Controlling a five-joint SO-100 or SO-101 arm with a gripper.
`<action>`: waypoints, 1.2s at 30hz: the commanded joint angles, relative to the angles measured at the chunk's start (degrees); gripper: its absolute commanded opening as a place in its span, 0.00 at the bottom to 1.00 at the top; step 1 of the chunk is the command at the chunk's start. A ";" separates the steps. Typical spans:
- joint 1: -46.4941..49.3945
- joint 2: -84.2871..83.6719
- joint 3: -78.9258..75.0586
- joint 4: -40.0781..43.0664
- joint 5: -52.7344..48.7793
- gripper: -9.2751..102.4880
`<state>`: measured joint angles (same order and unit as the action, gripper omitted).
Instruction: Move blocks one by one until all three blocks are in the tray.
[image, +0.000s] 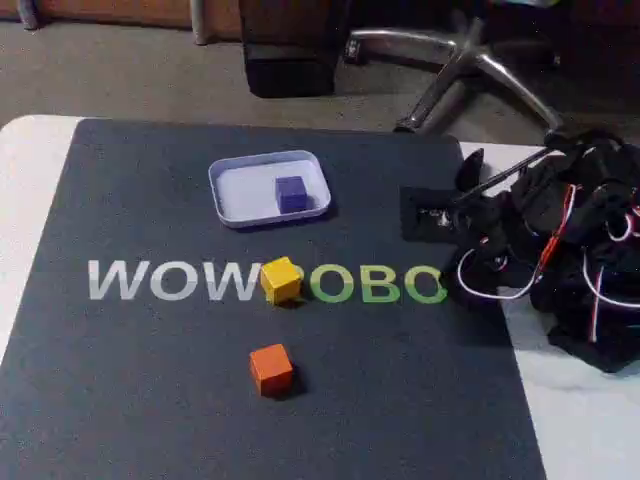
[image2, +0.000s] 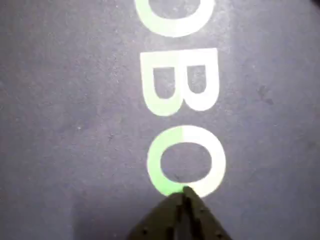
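In the fixed view, a pale lavender shallow tray (image: 228, 197) holds the dark purple cube (image: 291, 193); a yellow cube (image: 281, 280) and an orange cube (image: 271, 368) sit on the dark mat (image: 130, 400). At right, the black gripper (image2: 184, 192) rests, fingers pressed together.

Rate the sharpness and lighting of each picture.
Fixed view: dim and slightly soft; the orange block and yellow block cast short shadows to their right on the mat; no glare. Wrist view: bright and fairly sharp, with crisp letter edges and the gripper an unfocused dark shape at the bottom.
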<state>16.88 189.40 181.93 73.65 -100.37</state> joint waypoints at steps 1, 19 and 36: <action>0.35 0.09 -0.26 0.26 0.09 0.02; 0.35 0.09 -0.26 0.26 0.09 0.02; -4.66 0.09 -0.26 0.26 -0.09 0.01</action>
<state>13.71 189.40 181.93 73.65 -100.28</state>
